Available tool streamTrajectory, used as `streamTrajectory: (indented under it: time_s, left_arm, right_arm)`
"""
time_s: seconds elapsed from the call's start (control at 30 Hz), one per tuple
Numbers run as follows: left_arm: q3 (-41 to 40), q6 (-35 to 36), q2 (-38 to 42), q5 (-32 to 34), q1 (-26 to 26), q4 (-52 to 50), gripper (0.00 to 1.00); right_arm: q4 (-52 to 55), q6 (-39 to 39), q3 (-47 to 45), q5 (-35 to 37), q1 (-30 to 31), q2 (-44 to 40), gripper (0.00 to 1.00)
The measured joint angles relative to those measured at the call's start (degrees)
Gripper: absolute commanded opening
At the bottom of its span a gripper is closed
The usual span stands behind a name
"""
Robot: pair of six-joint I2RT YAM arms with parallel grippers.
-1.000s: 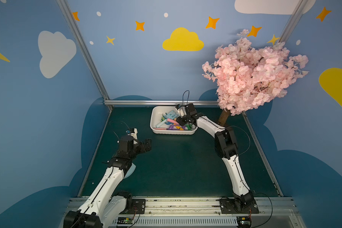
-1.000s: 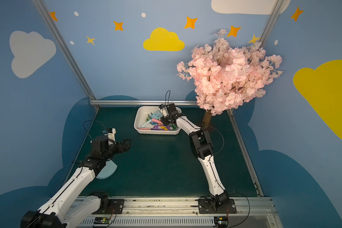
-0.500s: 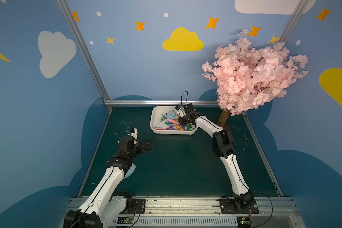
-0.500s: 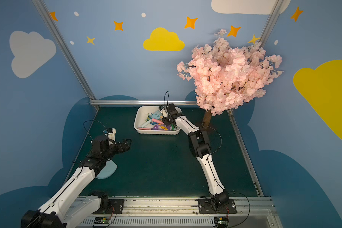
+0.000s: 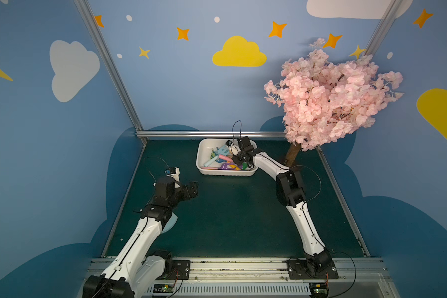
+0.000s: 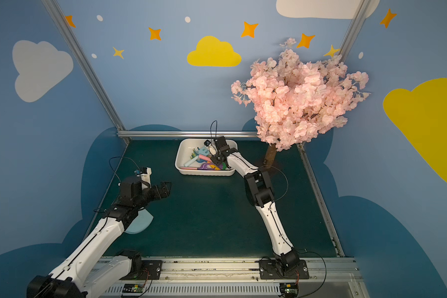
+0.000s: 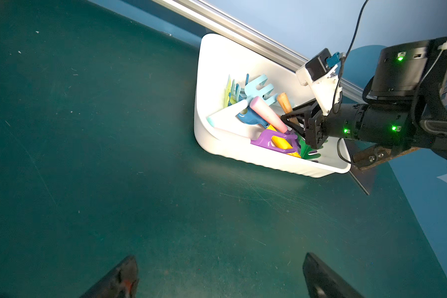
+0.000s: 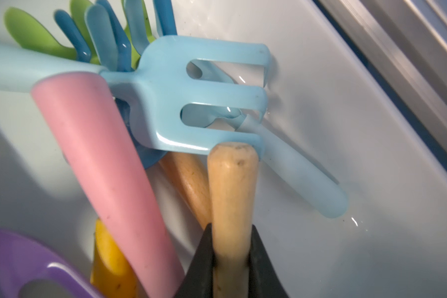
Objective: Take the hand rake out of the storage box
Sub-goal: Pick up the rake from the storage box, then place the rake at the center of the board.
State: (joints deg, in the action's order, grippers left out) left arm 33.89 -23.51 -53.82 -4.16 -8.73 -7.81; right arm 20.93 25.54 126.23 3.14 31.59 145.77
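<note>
In both top views the storage box sits at the far edge of the green bench, near the blossom tree. The right pincer dips into it from the tree side, a long reach for that arm. The left pincer hovers over bare bench well apart from the box, spread wide and empty, probably kept clear of the work. The left wrist view shows the box crowded with a light blue fork, a pink handle, a purple tool, a yellow one beneath, and a green tined head under the right pincer. In the right wrist view the jaws press both sides of a wooden handle. I take this for the hand rake, inside the box and not yet lifted out.
</note>
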Motion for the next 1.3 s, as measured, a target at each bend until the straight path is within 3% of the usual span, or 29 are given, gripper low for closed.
streamTrajectory:
  time_s: [0.3,0.5,0.6,0.83,0.93,1.03,1.2,1.3]
  left_arm:
    - [0.2,0.09,3.48,0.02,0.0,-2.49,1.0]
    - [0.17,-0.02,6.67,-0.2,0.0,-3.41,1.0]
    - [0.17,-0.09,6.99,-0.83,0.0,-3.43,1.0]
    - [0.17,-0.07,6.6,-2.97,-0.52,-3.52,1.0]
    - [0.24,0.2,5.92,-2.93,-1.42,-3.52,1.0]
    - [1.11,0.66,3.89,-2.38,-2.69,-3.89,1.0]
    - [2.56,1.42,-0.02,-1.79,-5.07,-4.04,1.0]
    - [3.02,2.12,-1.84,-1.6,-6.12,-4.17,1.0]
  right_arm:
    - [3.37,7.08,1.62,3.82,1.51,-4.55,0.0]
    - [4.09,9.2,-4.9,5.51,4.26,-16.41,0.0]
    - [4.44,8.26,-14.45,4.22,6.12,-25.55,0.0]
    - [-2.32,8.39,-49.44,-4.17,10.99,-44.94,0.0]
    - [-8.22,9.29,-61.72,-5.55,13.16,-45.68,0.0]
    - [-10.1,9.46,-67.76,-6.19,14.51,-43.98,0.0]
    - [-11.13,10.03,-63.3,-4.02,16.35,-38.03,0.0]
    - [-11.74,10.49,-59.67,-2.16,17.31,-34.93,0.1]
